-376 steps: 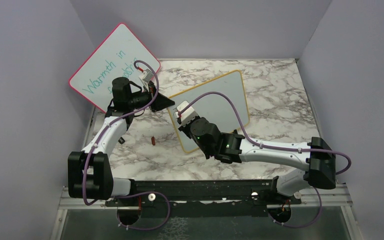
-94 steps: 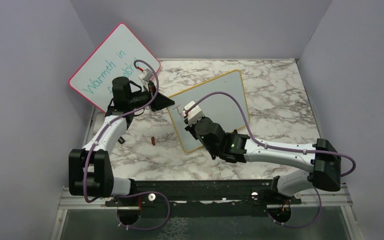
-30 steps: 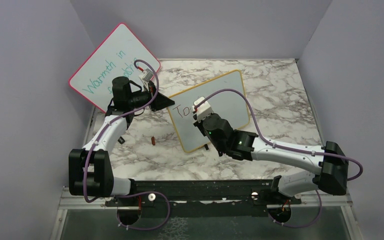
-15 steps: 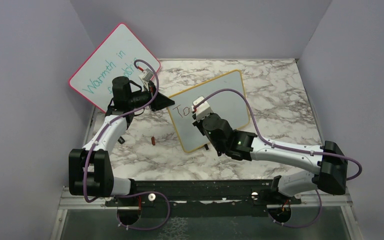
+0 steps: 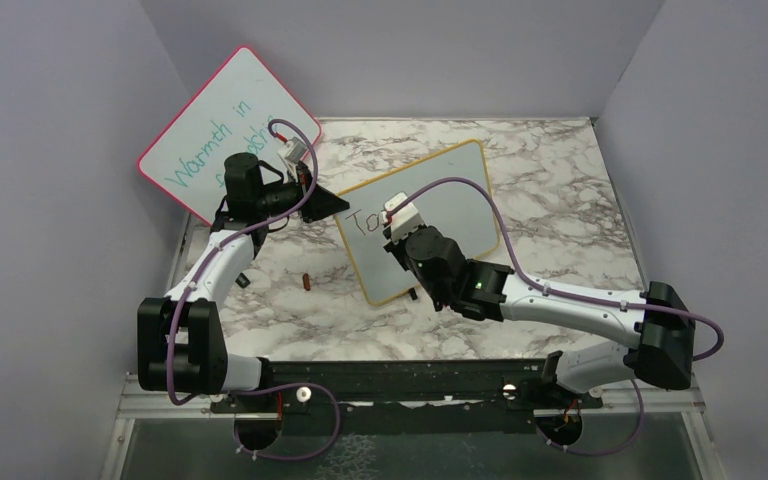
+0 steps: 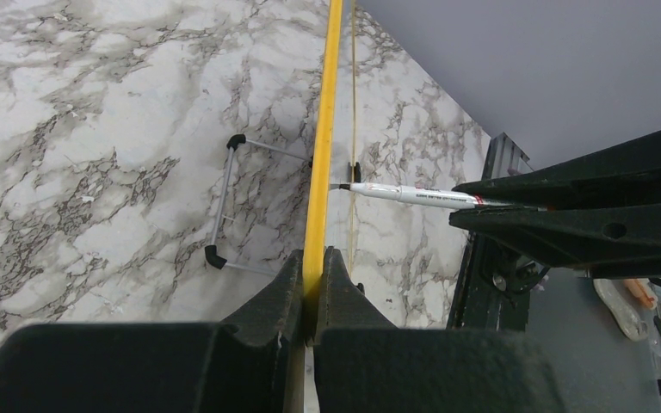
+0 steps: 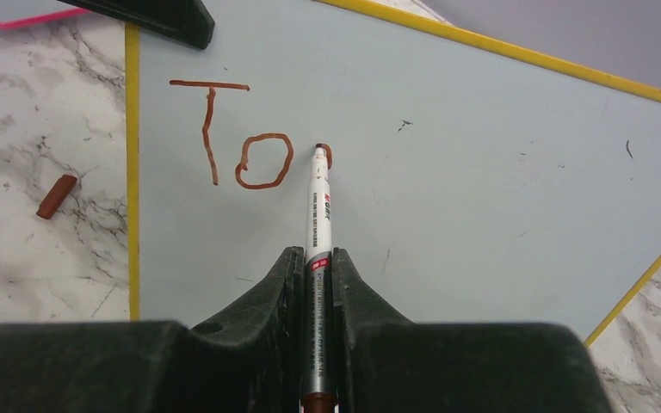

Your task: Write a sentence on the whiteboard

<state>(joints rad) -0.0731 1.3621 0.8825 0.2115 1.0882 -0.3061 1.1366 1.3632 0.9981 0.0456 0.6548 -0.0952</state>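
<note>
We see the whiteboard point(image 5: 460, 215) standing on the marble table point(image 5: 560, 200), its writing face towards the arms. The left gripper point(image 6: 313, 256) has its fingers closed on the yellow frame at the whiteboard's upper left corner. From the left wrist the whiteboard shows edge-on, with a thin wire stand point(image 6: 224, 206) reaching out from its back. The right gripper point(image 7: 317, 254) is clamped around a marker point(image 7: 318, 215), whose tip touches the whiteboard's face. Of the sentence point(image 7: 262, 136) we read only "To" in red-brown near the whiteboard's upper left, and a small fresh stroke at the tip just right of the "o". A red-brown cap point(image 7: 56, 196) lies on the marble just left of the whiteboard. A pink-framed board point(image 5: 230, 120) leans beyond the whiteboard's left corner.
</note>
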